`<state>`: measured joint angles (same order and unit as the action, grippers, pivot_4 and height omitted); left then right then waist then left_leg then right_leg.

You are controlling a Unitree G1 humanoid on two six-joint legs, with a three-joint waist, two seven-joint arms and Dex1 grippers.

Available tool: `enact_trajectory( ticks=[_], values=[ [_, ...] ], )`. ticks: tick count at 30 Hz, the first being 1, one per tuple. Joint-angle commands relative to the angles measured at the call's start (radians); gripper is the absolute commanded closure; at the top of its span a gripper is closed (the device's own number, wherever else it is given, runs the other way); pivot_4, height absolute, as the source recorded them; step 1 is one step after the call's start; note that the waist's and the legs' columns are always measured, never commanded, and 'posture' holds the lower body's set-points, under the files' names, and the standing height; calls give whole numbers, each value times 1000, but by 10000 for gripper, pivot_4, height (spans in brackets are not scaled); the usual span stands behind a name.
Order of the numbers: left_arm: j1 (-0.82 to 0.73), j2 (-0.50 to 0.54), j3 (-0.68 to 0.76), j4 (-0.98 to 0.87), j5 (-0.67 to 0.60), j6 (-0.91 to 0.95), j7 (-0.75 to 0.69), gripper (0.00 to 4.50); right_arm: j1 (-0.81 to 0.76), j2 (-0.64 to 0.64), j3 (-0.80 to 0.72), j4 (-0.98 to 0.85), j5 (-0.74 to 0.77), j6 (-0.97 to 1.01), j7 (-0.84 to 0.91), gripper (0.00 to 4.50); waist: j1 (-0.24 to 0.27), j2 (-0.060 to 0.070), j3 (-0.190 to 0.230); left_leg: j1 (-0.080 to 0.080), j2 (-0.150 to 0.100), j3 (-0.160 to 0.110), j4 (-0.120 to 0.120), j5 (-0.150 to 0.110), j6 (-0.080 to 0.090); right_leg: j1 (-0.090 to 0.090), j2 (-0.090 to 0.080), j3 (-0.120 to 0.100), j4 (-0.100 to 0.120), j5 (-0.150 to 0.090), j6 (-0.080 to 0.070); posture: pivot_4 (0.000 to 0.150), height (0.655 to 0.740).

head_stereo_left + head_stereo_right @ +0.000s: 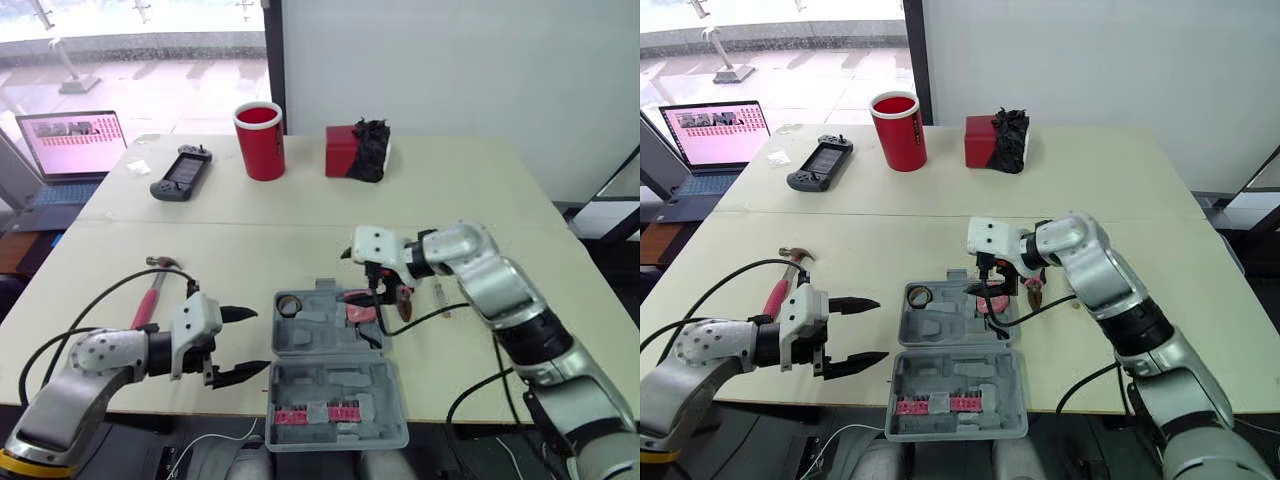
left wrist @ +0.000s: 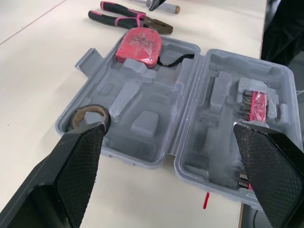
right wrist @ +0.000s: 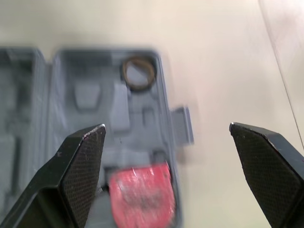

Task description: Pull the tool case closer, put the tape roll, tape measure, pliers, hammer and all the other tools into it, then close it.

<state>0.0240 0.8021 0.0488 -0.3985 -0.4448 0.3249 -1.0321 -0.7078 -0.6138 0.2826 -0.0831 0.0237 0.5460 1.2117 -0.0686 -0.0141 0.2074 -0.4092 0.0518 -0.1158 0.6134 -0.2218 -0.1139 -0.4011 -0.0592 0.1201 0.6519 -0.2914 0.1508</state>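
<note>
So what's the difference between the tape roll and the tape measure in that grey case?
The tape roll is a dark brownish ring with an open middle; the tape measure is a solid red-pink block. The tape roll sits in a corner on the robot's left side; the tape measure sits on its right, trailing a black strap. Both lie in the farther half of the open tool case.
</note>
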Motion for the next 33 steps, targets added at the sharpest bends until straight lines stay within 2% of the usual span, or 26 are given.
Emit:
enact_trajectory(
  ticks=[1,5,9,19,23,27,30,33],
  values=[
    [-19,-1,-3,-4,-4,-1,-6,0,36,7,-97,29,115,-24,18,9090,0,0,0,0,0,0,0,0,0,0,0,0,0,0,0,1500,7400],
    [-34,-1,-9,2,-6,2,-11,0,96,-8,-101,98,123,-104,15,29092,-1,0,0,1,0,0,0,0,0,1,0,0,0,0,0,1500,7400],
    [-49,1,-14,9,-7,5,-17,0,136,-6,-86,199,90,-235,-8,29092,-1,0,0,1,0,0,0,0,0,1,0,0,0,0,0,1500,7400],
    [-60,4,-18,19,-3,1,-26,0,163,49,-101,397,103,-360,-75,29092,-1,0,0,1,0,0,0,0,0,1,0,0,0,0,0,1500,7400],
    [-65,4,-22,27,2,-4,-31,0,195,56,-52,515,42,-470,-83,29092,-1,0,0,1,0,0,0,0,0,2,0,0,0,0,0,1500,7400],
    [-69,5,-20,34,5,-8,-39,0,206,86,-49,613,38,-533,-91,29092,-2,-1,-1,7,0,0,0,0,0,8,0,0,-1,0,0,1500,7400],
    [-70,5,-15,40,1,-6,-44,0,203,100,-74,627,63,-541,-88,29092,-3,-1,-1,11,0,0,0,0,0,12,0,0,-2,-1,-2,1500,7400],
    [-67,3,-5,47,-3,-8,-43,0,215,105,-118,559,113,-566,-83,29092,-2,-1,-1,12,0,0,-1,0,0,13,0,0,-2,-2,-3,1500,7400]
  ],
)
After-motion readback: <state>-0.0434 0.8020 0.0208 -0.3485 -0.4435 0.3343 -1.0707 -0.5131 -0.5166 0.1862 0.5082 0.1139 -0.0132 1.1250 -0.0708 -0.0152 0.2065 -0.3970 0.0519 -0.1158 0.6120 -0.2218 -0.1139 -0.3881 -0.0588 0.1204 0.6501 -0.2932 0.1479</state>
